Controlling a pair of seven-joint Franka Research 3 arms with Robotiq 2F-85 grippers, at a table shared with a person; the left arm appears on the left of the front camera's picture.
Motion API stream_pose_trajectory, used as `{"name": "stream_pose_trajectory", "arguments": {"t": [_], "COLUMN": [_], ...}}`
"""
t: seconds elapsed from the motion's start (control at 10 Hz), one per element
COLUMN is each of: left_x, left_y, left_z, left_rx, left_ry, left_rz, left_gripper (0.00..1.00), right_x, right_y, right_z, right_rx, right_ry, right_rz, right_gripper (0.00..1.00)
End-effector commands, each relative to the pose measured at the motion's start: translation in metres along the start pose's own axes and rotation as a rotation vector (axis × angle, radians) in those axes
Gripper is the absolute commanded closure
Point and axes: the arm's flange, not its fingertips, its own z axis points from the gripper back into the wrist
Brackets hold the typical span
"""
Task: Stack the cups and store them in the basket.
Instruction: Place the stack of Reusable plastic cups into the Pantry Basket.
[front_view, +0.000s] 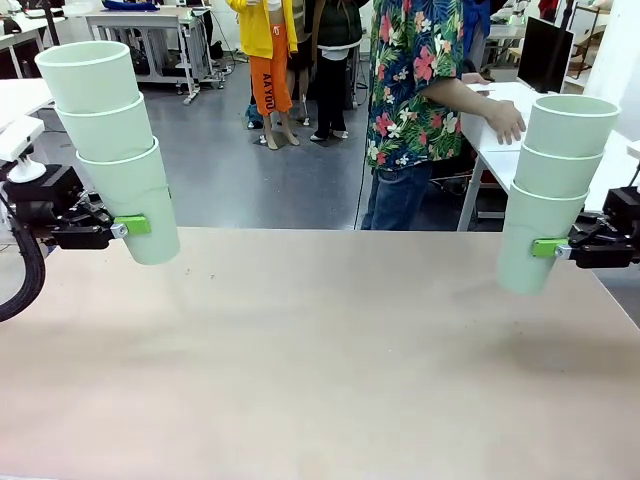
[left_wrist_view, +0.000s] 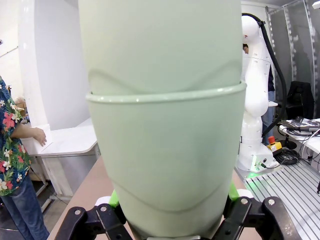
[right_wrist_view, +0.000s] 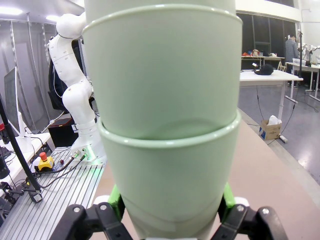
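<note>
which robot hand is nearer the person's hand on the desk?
Right. The right hand, holding a cup stack, is at the table's right edge, near the person's hand; the left hand, with the other stack, is at the opposite edge.

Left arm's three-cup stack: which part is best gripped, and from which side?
The bottom cup, low on its wall, jaws squeezing from the side, as the left gripper does. It carries the two cups nested above, so holding it probably lifts all three; a grip on an upper cup might pull it free.
</note>
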Motion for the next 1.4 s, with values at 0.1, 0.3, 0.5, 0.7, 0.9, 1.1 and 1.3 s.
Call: {"name": "stream_pose_trajectory", "arguments": {"t": [0.1,0.3,0.5,0.7,0.9,1.1,1.3], "left_x": [0.003,0.003,0.003,0.003,0.003,0.003,0.003], "left_y": [-0.0005,-0.0005,-0.0005,-0.0005,-0.0005,-0.0005,-0.0005], "left_z": [0.0,0.0,0.0,0.0,0.0,0.0,0.0], "left_rx": [-0.002,-0.002,-0.002,-0.002,-0.002,-0.002,-0.002], "left_ry": [-0.006,-0.006,-0.006,-0.006,-0.006,-0.006,-0.006], "left_rz": [-0.01,-0.01,-0.01,-0.01,-0.01,-0.01,-0.01], "left_gripper": [0.16,0.16,0.16,0.16,0.16,0.16,0.16], "right_x": [0.0052,0.0052,0.0052,0.0052,0.0052,0.0052,0.0052], "right_y": [-0.0007,-0.0007,-0.0007,-0.0007,-0.0007,-0.0007,-0.0007], "right_z": [0.0002,0.0002,0.0002,0.0002,0.0002,0.0002,0.0002], "right_rx": [-0.001,-0.001,-0.001,-0.001,-0.001,-0.001,-0.001], "right_ry": [0.001,0.001,0.001,0.001,0.001,0.001,0.001], "right_rz": [0.012,0.012,0.012,0.012,0.012,0.012,0.012], "right_gripper": [0.13,0.13,0.13,0.13,0.13,0.13,0.13]}}
